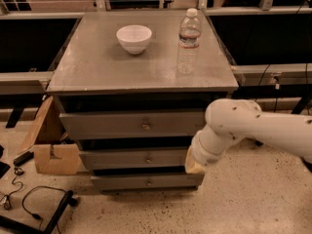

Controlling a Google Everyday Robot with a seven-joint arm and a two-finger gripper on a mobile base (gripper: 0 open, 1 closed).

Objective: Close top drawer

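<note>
Quick status from the remote seat. The top drawer point(131, 124) looks part-way out to me: its wide front panel stands proud of the cabinet, right under the worktop point(97, 67), with a dark gap showing above the panel. The small round knob point(146, 126) sits dead centre.

The gripper point(195, 164) is at the cabinet's right front corner, down at the height of the middle drawer point(131, 158). So it's just below the right end of the top drawer's front, not on it. I honestly can't tell whether it's released or clenched, since the end of the arm point(253, 128) is pointing away from me. It doesn't look like it's holding anything.

The bit that matters is that the panel I need is up and to the left of the gripper. Its long axis runs left to right across my view, and the drawer slides straight back into the cabinet. So I reckon the gripper has to come up first, then press on the front nearer the knob. Pushing on the far right end could rack the drawer.

The bowl point(134, 38) and water bottle point(188, 43) are standing on the worktop, so I'd keep the shove gentle.
</note>
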